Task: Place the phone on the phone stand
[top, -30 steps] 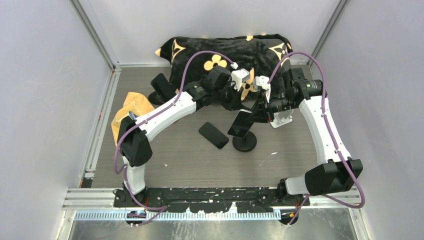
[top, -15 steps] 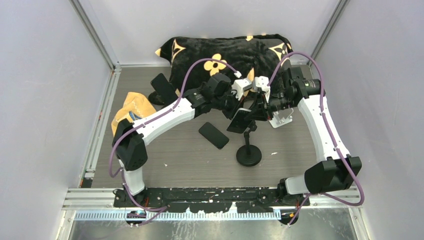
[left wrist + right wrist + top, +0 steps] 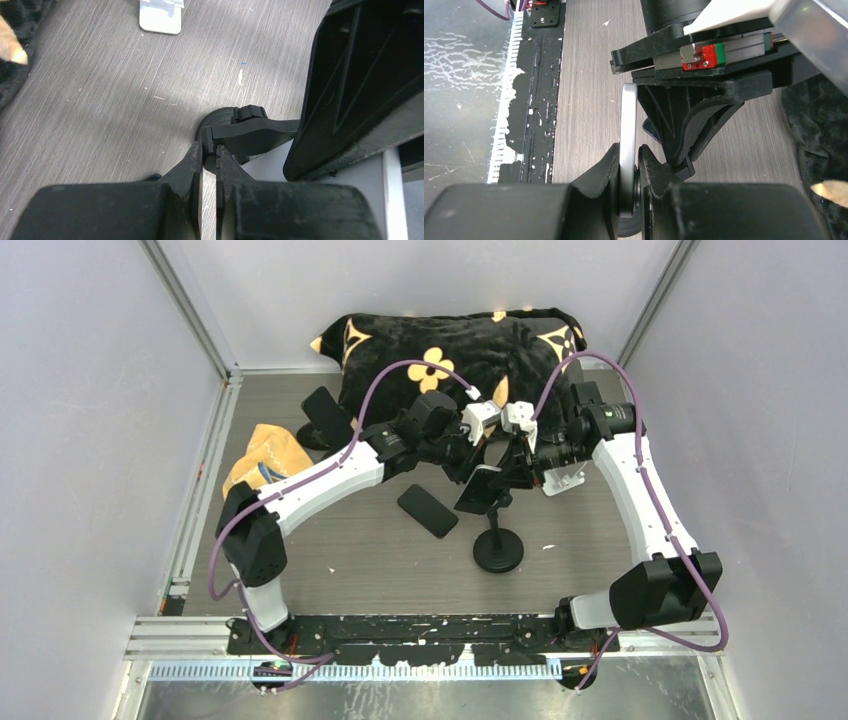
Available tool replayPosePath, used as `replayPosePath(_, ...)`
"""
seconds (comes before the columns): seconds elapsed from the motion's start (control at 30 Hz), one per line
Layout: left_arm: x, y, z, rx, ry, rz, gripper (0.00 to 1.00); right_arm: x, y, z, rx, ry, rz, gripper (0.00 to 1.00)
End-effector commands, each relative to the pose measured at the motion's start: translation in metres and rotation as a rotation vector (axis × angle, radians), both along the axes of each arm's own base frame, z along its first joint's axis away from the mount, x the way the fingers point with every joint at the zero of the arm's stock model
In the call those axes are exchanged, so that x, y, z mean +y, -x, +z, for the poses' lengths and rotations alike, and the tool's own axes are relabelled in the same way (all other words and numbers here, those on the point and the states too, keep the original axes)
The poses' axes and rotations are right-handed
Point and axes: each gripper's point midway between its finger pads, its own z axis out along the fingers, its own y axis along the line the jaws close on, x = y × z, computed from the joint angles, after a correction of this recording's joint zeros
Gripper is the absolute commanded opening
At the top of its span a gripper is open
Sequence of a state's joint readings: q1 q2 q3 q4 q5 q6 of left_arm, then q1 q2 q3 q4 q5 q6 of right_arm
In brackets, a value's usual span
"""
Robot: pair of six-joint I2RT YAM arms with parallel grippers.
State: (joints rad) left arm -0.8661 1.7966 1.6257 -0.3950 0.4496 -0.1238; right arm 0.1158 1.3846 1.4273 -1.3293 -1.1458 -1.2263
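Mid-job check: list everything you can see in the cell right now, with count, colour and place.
phone: 1, dark with grey edge, held in the air mid-scene
second phone: 1, black, flat on the table, left of the held one
phone stand: 1, black, round base near table centre
small stand: 1, white, right of centre
blanket: 1, black with orange flowers, rear
cloth: 1, yellow-orange, left side
slab: 1, black, tilted, by the blanket's left end; cannot tell what it is
left gripper: 1, black, shut on the phone stand's top arm
right gripper: 1, black, shut on the phone's edge
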Motion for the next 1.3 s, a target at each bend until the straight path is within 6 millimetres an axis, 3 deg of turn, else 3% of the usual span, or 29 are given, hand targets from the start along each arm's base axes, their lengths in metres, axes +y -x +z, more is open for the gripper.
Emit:
replayPosePath(0.0,-0.002,0.009,0.061,-0.103,0.148,-0.032,0.00,0.002,0.011,0.016,-0.043,-0.036,0.009,0.01)
replayPosePath(0.43,0.011,0.001,0.062,-0.175,0.121,0.057,0.00,-0.011,0.027,0.007,0.086,0.044,-0.114,0.01)
replayPosePath(0.7,0.016,-0.006,0.066,-0.232,0.103,0.131,0.00,-0.022,0.022,-0.014,0.182,0.107,-0.279,0.01)
replayPosePath(1.27,0.037,-0.013,0.047,-0.261,0.032,0.227,0.01,-0.041,0.019,-0.039,0.299,0.146,-0.472,0.01)
